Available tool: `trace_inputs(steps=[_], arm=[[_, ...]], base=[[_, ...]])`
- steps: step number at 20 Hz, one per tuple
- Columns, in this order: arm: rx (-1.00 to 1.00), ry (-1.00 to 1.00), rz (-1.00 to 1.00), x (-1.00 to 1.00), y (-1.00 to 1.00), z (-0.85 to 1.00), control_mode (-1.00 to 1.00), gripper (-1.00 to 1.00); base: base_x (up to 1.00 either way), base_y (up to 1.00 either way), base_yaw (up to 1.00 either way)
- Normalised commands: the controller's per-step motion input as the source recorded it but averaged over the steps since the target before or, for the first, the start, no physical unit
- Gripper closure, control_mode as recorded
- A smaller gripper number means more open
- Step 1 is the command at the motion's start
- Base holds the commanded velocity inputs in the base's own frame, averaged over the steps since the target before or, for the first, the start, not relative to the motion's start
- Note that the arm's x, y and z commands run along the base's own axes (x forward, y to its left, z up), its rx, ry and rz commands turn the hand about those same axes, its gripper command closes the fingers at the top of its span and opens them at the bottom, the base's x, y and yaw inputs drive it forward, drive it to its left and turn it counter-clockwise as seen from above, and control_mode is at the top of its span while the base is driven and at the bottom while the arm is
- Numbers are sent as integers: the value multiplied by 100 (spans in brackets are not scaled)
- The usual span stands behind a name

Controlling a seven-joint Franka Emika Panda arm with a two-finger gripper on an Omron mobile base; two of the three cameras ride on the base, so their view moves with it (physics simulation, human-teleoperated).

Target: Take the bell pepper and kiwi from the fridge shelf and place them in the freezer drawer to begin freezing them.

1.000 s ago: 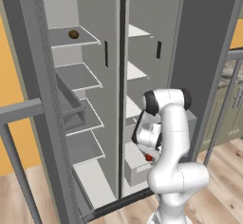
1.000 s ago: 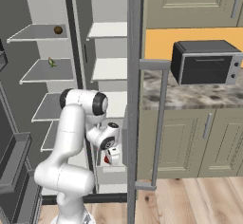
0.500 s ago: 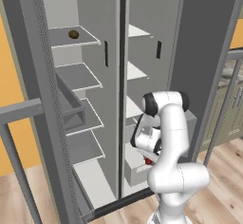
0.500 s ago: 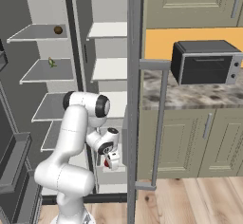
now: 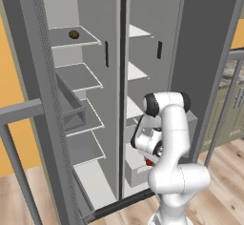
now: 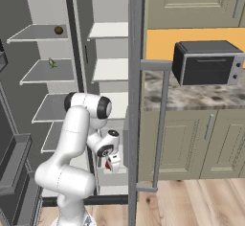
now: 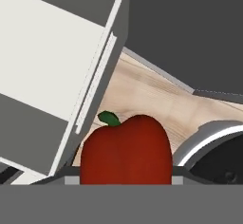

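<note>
Lowered toward the freezer drawer (image 5: 138,169), the end effector (image 6: 113,164) pinching the bell pepper (image 7: 126,149) risks clipping the drawer wall.

The end effector (image 6: 113,165) now sits lower in the right base view, carrying the pepper (image 7: 126,151) down toward the drawer (image 5: 138,167); the elbow drops too.

Kiwi (image 5: 73,34) on top fridge shelf (image 5: 83,39); bell pepper (image 7: 126,150) low beside freezer drawer (image 5: 136,170).
</note>
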Motion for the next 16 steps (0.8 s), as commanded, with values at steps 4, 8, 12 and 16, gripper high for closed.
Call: trace_inputs(steps=[4,8,12,16], arm=[[0,0,0,64,0,10,-100,100],[0,0,0,46,0,0,-100,100],[0,0,0,37,0,0,-100,100],[0,0,0,39,0,-30,-100,100]], base=[[0,0,0],[0,0,0],[0,0,0],[0,0,0]])
